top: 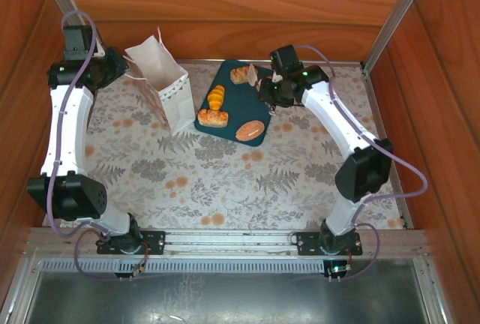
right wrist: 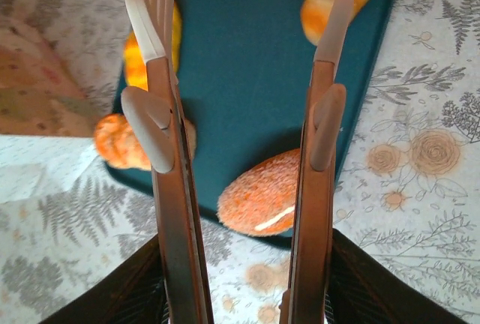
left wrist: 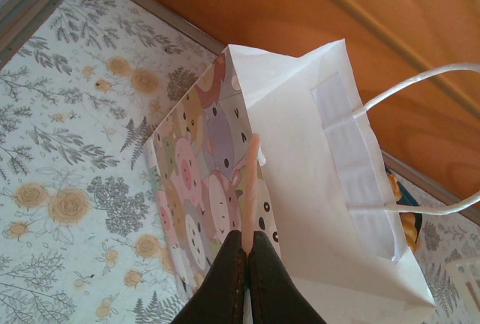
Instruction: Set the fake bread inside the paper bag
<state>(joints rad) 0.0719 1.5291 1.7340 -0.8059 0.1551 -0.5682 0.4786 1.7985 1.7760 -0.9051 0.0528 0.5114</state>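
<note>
The white paper bag (top: 166,86) stands open at the back left, and its patterned side (left wrist: 199,181) and white inside show in the left wrist view. My left gripper (left wrist: 249,238) is shut on the bag's near rim. The fake bread lies on the dark teal tray (top: 235,106): a roll (top: 241,74), a croissant (top: 216,97), a pull-apart piece (top: 213,118) and an oval loaf (top: 250,130). My right gripper (right wrist: 244,9) hangs open over the tray with nothing between its fingers. The oval loaf (right wrist: 264,193) lies below it, near the tray's front edge.
Wooden walls close in the back and both sides of the floral table (top: 225,181). The bag's loop handles (left wrist: 420,84) stick out toward my left gripper. The tray's right edge (right wrist: 358,114) borders bare floral cloth.
</note>
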